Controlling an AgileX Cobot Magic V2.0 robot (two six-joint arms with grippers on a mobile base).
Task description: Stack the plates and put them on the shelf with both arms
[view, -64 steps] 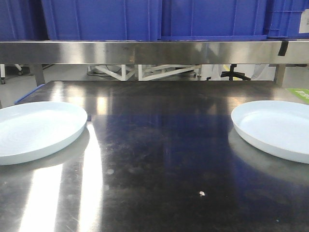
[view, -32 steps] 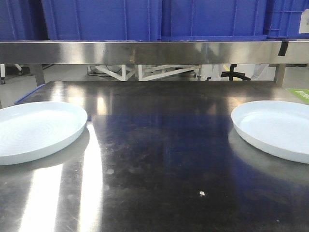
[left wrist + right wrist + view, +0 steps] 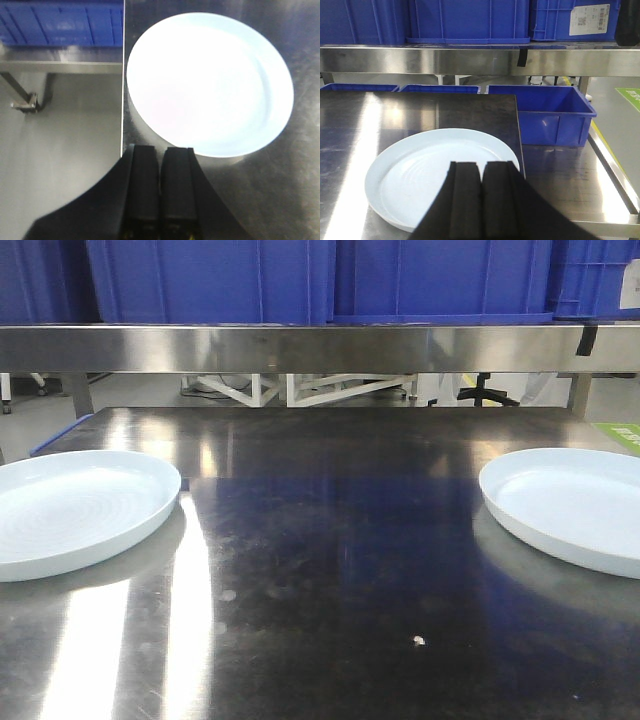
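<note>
Steel table w/ blue crates above – blue bin beside

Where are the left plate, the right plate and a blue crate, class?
Left plate (image 3: pixel 75 508), front view, centre of its well.
Right plate (image 3: pixel 575 502), front view, centre of its well.
Blue crate (image 3: pixel 210 280), front view, its front wall.

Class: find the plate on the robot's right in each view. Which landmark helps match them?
Front: right plate, at the right edge, cut off.
Left wrist: not in it; that is the left plate.
Right wrist: lower left of centre, partly behind the fingers.
Landmark: black tape on the shelf rail, above it in front and right wrist views.
</note>
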